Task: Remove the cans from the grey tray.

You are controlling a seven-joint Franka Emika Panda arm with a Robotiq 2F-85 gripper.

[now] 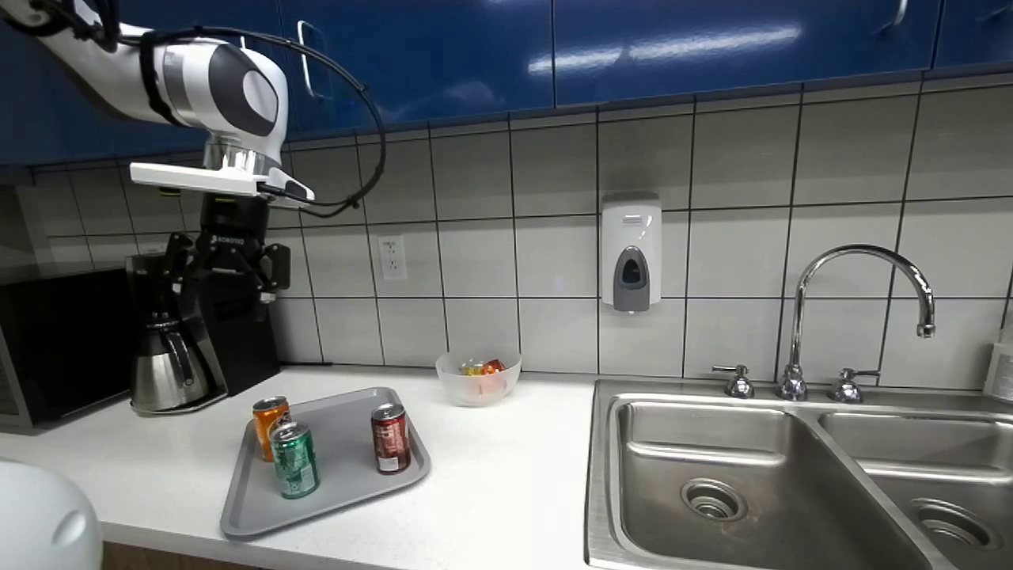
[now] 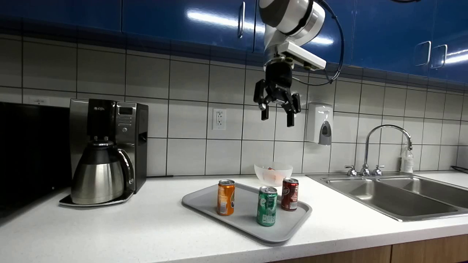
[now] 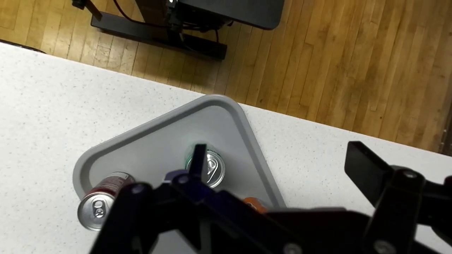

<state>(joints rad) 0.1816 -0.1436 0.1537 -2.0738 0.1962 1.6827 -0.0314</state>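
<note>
Three cans stand upright on the grey tray [image 1: 344, 443], which lies on the white counter. In both exterior views I see the orange can [image 2: 226, 199], the green can [image 2: 267, 208] and the red can [image 2: 290, 195]. My gripper [image 2: 278, 117] hangs well above the tray, fingers apart, nothing between them. From the wrist view, the gripper [image 3: 277, 151] spans over the tray's edge and bare counter. One finger covers part of the green can [image 3: 213, 167]; the orange can [image 3: 255, 204] is mostly hidden behind the gripper, and the red can [image 3: 95, 211] shows at lower left.
Behind the tray, near the tiled wall, sits a frosted bowl [image 1: 479, 384] with colourful contents. A coffee maker with a steel carafe [image 2: 98, 179] stands to one side, the steel sink [image 1: 704, 443] to the other. The counter's front edge runs close to a tray corner.
</note>
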